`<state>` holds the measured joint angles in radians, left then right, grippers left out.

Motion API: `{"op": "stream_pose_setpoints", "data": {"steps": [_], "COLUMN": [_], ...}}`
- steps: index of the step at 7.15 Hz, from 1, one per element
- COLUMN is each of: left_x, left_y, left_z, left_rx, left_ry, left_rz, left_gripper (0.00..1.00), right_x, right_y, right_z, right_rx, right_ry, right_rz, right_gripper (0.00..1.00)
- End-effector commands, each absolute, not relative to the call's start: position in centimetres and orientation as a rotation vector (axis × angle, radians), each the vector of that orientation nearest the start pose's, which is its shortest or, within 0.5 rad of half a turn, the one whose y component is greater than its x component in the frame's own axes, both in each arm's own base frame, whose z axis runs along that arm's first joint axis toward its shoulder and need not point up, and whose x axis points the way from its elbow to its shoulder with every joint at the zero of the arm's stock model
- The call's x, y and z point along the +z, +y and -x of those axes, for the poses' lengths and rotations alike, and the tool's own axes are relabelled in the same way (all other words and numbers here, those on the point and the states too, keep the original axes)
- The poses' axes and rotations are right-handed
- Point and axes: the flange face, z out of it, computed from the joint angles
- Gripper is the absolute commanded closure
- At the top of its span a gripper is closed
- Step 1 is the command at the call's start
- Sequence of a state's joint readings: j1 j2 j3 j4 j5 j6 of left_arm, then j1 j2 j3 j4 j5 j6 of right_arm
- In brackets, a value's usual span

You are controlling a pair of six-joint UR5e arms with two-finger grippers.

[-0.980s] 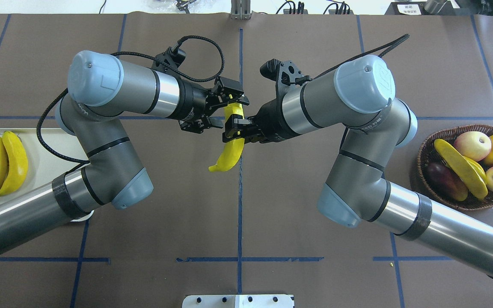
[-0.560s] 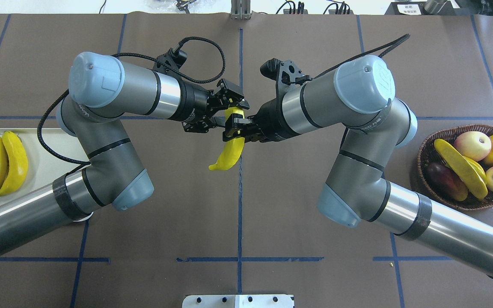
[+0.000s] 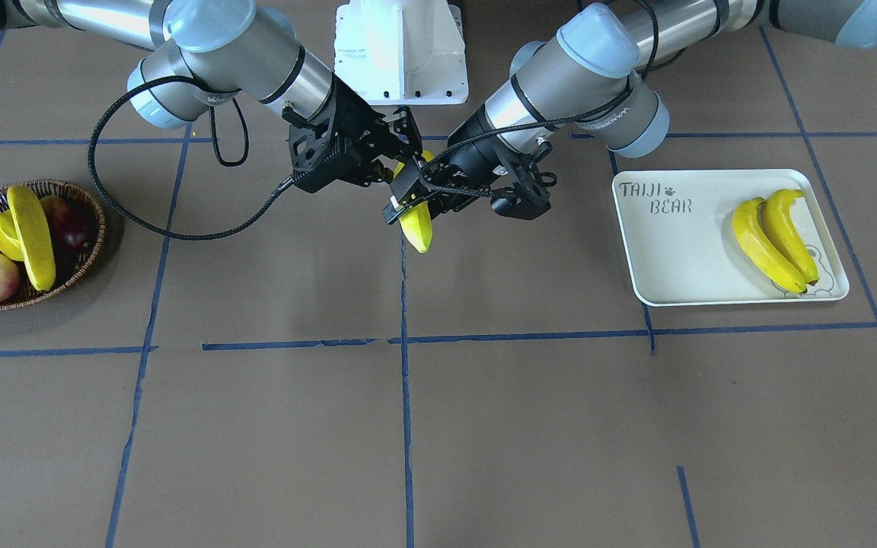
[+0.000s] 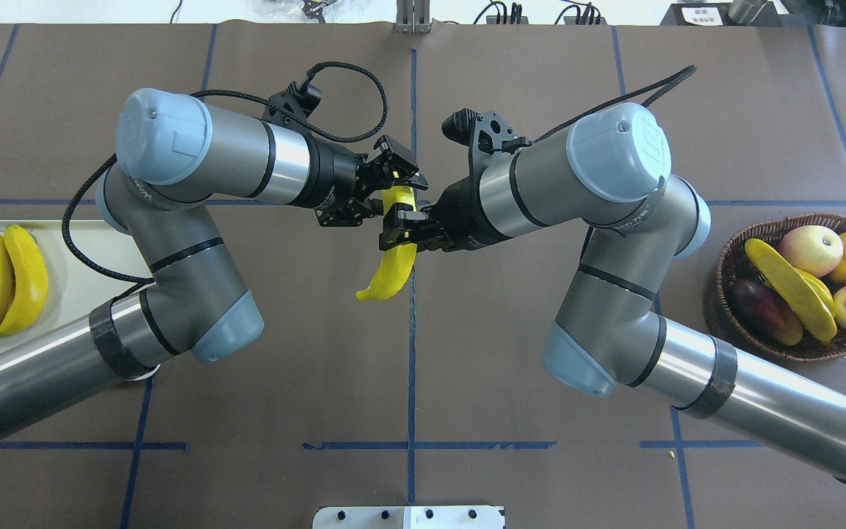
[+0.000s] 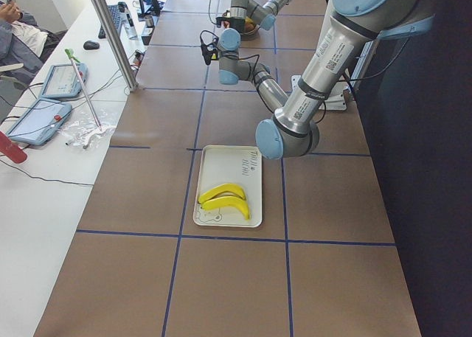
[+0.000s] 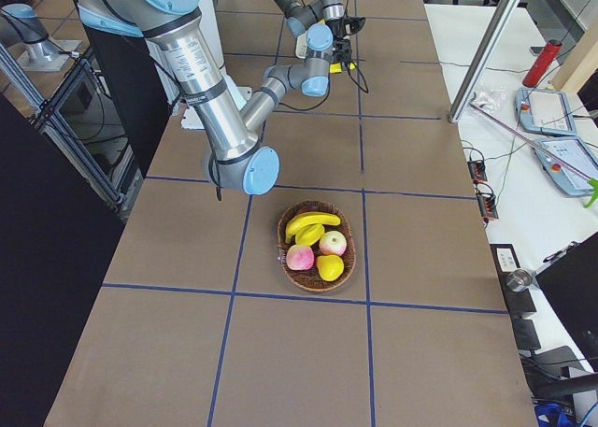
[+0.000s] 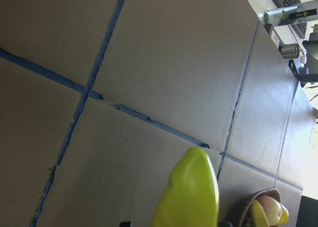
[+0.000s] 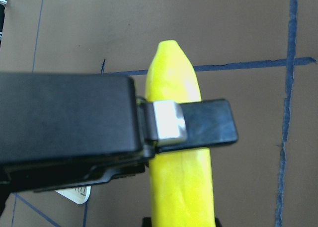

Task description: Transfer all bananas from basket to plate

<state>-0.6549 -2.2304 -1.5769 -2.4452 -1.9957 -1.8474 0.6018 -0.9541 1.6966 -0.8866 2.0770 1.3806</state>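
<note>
**A:** Start at the plate [image 3: 682, 251]. What's on it?

**B:** Two bananas [image 3: 764, 245], touching side by side at the plate's end away from the basket. The lettered half has no fruit on it.

**A:** And further out?

**B:** The held banana [image 4: 396, 264]. It's off the plate, roughly midway from plate to basket, up in the air over the table [image 4: 408, 382] with its free end lowest. The right gripper [image 4: 402, 226] is clamped across its middle, and the right wrist view shows it pressed flat on the peel. The left gripper [image 4: 393, 184] comes in from the plate side, with its fingers about the banana's upper end. I can't tell whether they pinch it or only flank it.

**A:** So which step is this?

**B:** I'd call it the handover, with the third banana passing from right to left.

**A:** What does the next move call for?

**B:** The left needs a firm hold before the right lets go, or the banana drops. Then the right should back straight off. The left carries the banana to the plate and lays it beside the pair. It's glossy and curved, so held near one end it may swivel.

**A:** And farthest from the plate?

**B:** The basket [image 4: 725, 253], at the table's opposite end. One banana [image 4: 790, 290] lies there across the other fruit [image 4: 811, 250], not yet fetched.
</note>
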Motion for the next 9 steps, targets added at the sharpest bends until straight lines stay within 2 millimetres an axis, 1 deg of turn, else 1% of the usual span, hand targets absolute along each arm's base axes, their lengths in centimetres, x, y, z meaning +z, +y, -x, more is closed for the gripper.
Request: {"op": "stream_pose_setpoints", "data": {"steps": [1, 2, 4, 5, 6, 7, 8, 9], "left_x": [15.9, 15.9, 15.9, 15.9, 16.0, 16.0, 16.0, 16.0], "left_y": [-47.7, -47.7, -47.7, -47.7, -47.7, -47.6, -47.6, -47.8], "left_z": [-46.9, -46.9, -46.9, -46.9, -46.9, -46.8, -46.7, -46.4], "left_rx": [-0.412, -0.411, -0.410, -0.410, -0.410, -0.409, -0.409, -0.409], "left_ry": [1.557, 1.558, 1.558, 1.558, 1.555, 1.558, 1.558, 1.559], "left_rz": [0.047, 0.047, 0.045, 0.045, 0.047, 0.047, 0.044, 0.040], "left_gripper": [0.55, 0.58, 0.58, 0.71, 0.93, 0.97, 1.00, 1.00], "right_x": [15.8, 15.8, 15.6, 15.5, 15.5, 15.0, 15.0, 15.0], "right_y": [-42.9, -43.0, -42.9, -42.9, -43.0, -43.1, -43.4, -44.7], "right_z": [47.6, 47.6, 47.6, 47.6, 47.6, 47.5, 47.2, 46.1], "right_rx": [-0.025, -0.024, -0.025, -0.026, -0.024, -0.021, -0.012, 0.007], "right_ry": [-1.438, -1.437, -1.439, -1.441, -1.439, -1.443, -1.442, -1.437], "right_rz": [-0.153, -0.152, -0.153, -0.154, -0.155, -0.155, -0.156, -0.168], "right_gripper": [0.95, 0.95, 0.95, 0.90, 0.27, 0.00, 0.00, 0.00]}}
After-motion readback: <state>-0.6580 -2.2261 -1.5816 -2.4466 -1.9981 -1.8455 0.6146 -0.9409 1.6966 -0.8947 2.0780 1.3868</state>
